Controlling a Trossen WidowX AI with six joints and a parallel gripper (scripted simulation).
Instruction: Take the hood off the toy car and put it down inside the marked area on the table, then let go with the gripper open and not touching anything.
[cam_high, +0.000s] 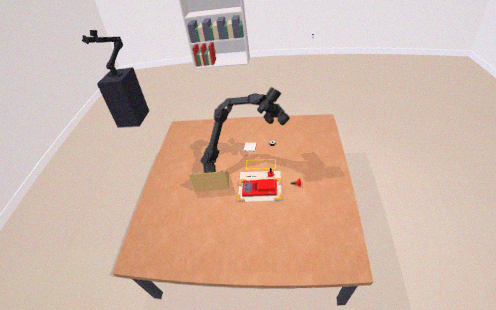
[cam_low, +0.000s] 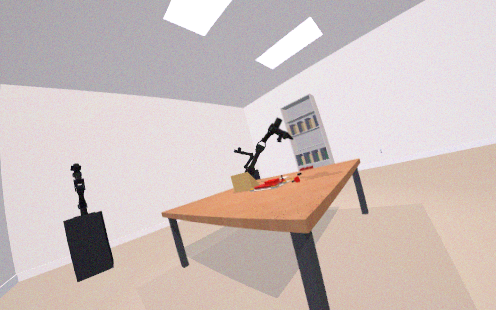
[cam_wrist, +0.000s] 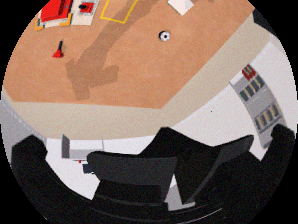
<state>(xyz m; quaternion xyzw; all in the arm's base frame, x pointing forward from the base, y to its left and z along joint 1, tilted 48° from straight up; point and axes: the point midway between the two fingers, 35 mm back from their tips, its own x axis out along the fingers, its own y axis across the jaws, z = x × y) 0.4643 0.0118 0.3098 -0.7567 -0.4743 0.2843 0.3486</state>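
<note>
The red toy car (cam_high: 250, 194) (cam_low: 269, 186) sits on a white mat with orange corners near the middle of the table. A raised bright red block (cam_high: 267, 185) on its right part looks like the hood, in place on the car. The marked area, a yellow outline (cam_high: 275, 164) (cam_wrist: 112, 20), lies behind the car with nothing inside it but shadow. My gripper (cam_high: 276, 119) (cam_low: 286, 137) is high above the back of the table, away from car and outline. It looks open and holds nothing visible. The car is partly cut off in the wrist view.
A tan panel (cam_high: 210, 181) (cam_low: 243, 183) stands left of the car, before the arm's base. A red piece with a black stem (cam_high: 298, 183) (cam_wrist: 58, 52) lies right of the car. A small wheel (cam_high: 272, 143) (cam_wrist: 164, 36) and a white square (cam_high: 250, 146) (cam_wrist: 180, 5) lie behind the outline.
</note>
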